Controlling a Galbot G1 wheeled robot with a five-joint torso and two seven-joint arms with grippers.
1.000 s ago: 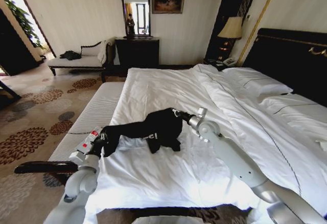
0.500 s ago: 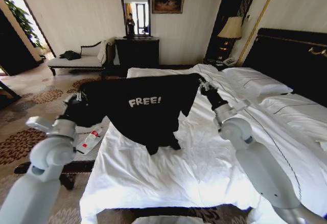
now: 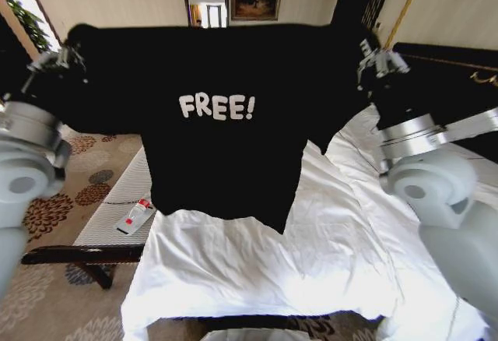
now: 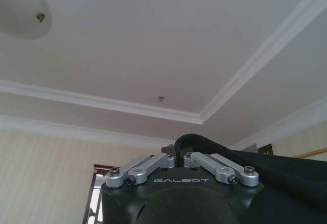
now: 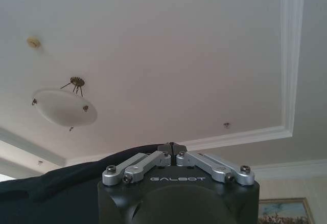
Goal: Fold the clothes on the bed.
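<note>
Black T-shirt (image 3: 226,123) hangs spread between left end effector (image 3: 58,59) and right end effector (image 3: 377,61).

T-shirt (image 3: 226,123) hangs between end effectors, above the bed (image 3: 311,255).

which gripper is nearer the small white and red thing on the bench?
Left. The left gripper holds the T-shirt up on the bench side, above the white and red object. The right gripper holds the other shoulder, across over the bed.
</note>
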